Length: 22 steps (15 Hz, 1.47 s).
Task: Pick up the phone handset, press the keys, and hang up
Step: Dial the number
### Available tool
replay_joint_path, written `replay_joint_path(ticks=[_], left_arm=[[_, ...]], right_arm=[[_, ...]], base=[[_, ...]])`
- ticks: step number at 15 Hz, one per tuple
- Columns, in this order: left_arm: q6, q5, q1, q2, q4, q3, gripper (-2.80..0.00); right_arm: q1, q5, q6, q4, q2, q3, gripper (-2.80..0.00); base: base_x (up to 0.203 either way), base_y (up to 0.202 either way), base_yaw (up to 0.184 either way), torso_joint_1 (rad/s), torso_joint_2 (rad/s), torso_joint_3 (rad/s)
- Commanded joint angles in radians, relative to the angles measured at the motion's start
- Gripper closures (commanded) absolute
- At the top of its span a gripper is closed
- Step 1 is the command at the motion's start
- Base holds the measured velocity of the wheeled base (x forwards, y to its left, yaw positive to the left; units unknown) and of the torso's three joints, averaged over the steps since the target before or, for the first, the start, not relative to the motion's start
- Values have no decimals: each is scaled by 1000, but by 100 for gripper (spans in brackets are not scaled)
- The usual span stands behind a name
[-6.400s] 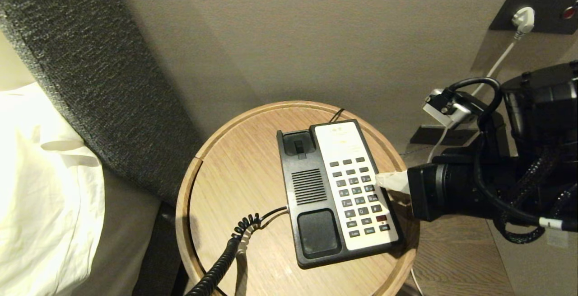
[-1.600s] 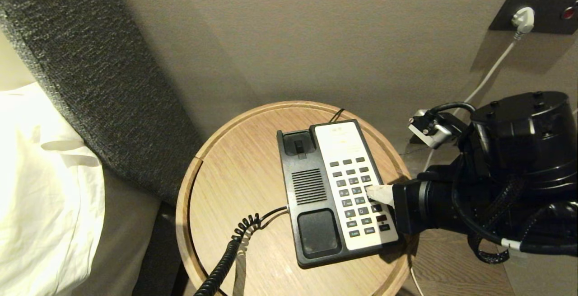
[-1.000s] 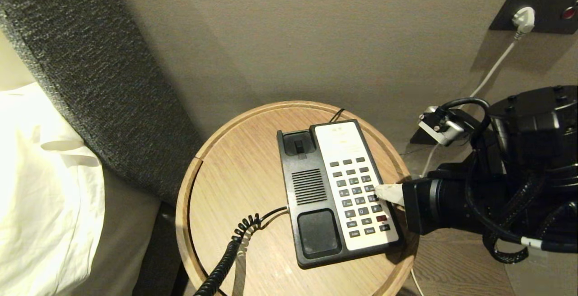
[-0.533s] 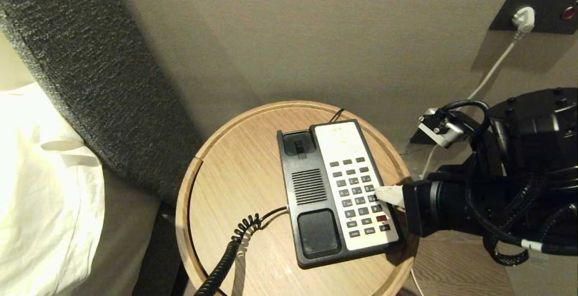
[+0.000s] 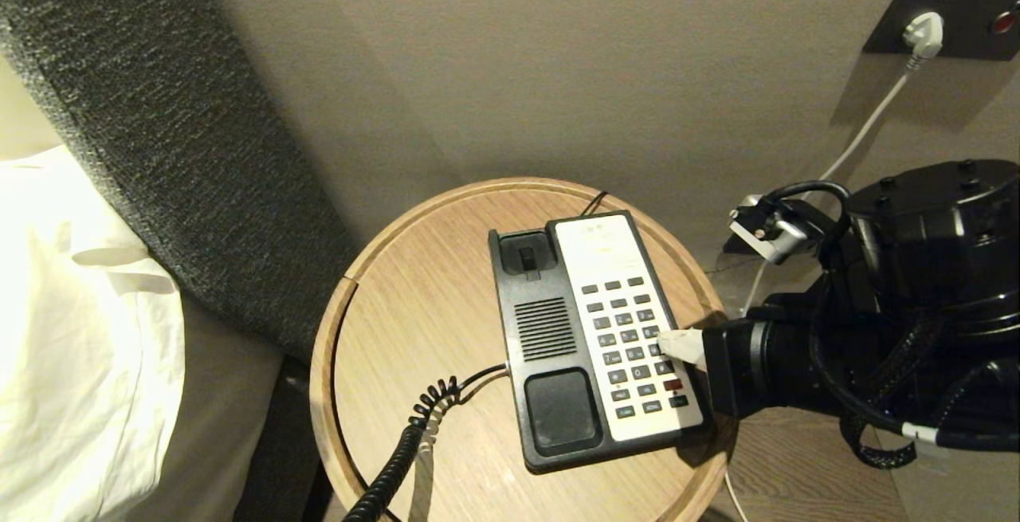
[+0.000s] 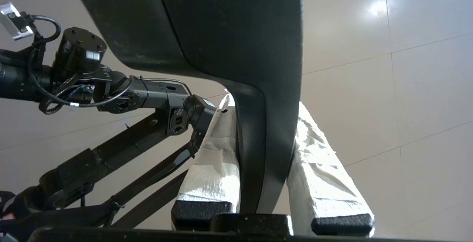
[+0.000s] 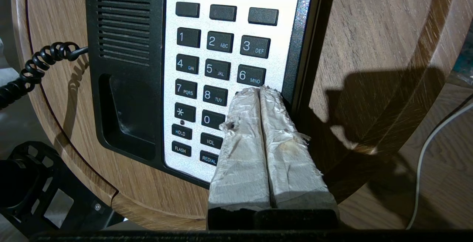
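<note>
The phone handset [image 6: 221, 24], a glossy black bar, fills the left wrist view. My left gripper [image 6: 264, 103] is shut on it, one taped finger on each side, and is outside the head view. The black coiled cord [image 5: 398, 458] runs from the phone base [image 5: 550, 331] off the near edge of that view. The cradle on the base is bare. My right gripper [image 5: 665, 340] [image 7: 258, 91] is shut, and its taped tips lie over the key just below the 6, hiding it. The other keys [image 7: 218, 42] [image 5: 629, 339] show in rows on the cream faceplate.
The phone stands on a round wooden table [image 5: 398, 331] with a raised rim. A grey padded headboard [image 5: 159, 131] and white bedding [image 5: 72, 347] lie to the left. A wall socket holding a white plug [image 5: 924, 32] is at the far right, its cable hanging behind my right arm.
Several seconds ago my right gripper's tips were one key row farther up. They reached further in over the keys, drew back to the right column, and have hardly moved in the last second.
</note>
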Motion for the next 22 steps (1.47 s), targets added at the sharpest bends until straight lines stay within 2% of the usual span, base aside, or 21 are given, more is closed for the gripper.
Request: replay_joint_path(ticks=[1, 22], left_arm=[[-10, -3, 0, -3, -4, 4, 0], [-11, -3, 0, -13, -3, 15, 0]], right_arm=[[0, -2, 2, 1, 8, 5, 0], [18, 1, 3, 32, -49, 19, 0]], base=[[0, 0, 0, 0, 0, 0], [0, 0, 0, 0, 0, 0]])
